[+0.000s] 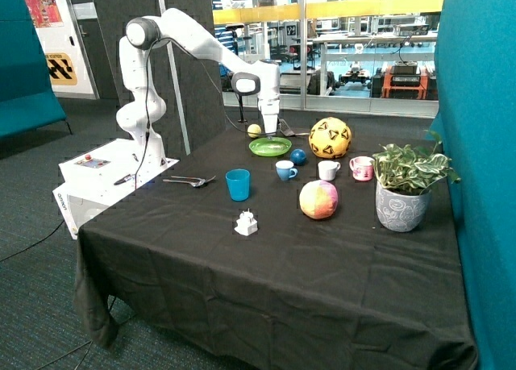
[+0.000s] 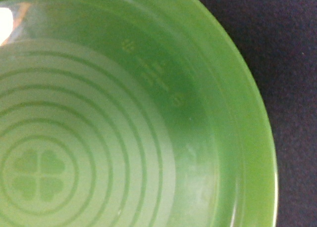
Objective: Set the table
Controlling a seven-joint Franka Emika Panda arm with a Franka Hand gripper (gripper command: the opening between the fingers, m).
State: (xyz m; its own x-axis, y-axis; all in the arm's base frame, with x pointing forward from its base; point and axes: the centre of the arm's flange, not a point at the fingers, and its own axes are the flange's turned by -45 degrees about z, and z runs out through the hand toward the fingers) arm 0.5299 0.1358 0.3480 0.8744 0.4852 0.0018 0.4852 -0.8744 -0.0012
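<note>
A green plate (image 1: 270, 147) lies at the far side of the black table (image 1: 274, 257). My gripper (image 1: 271, 133) hangs directly over the plate, several centimetres above it. The wrist view is filled by the plate (image 2: 148, 113), with raised rings and a clover mark at its centre. A fork and spoon (image 1: 189, 180) lie near the robot base. A blue cup (image 1: 238, 185) stands in front of the plate. A small blue-and-white cup (image 1: 285, 170), a white cup (image 1: 327, 170) and a pink mug (image 1: 362, 168) stand in a row.
A yellow-and-black ball (image 1: 330, 138), a small blue ball (image 1: 298, 156) and a yellow ball (image 1: 254, 130) sit around the plate. An orange-pink ball (image 1: 319, 199), a potted plant (image 1: 401, 191) and a small white object (image 1: 246, 223) stand nearer the front.
</note>
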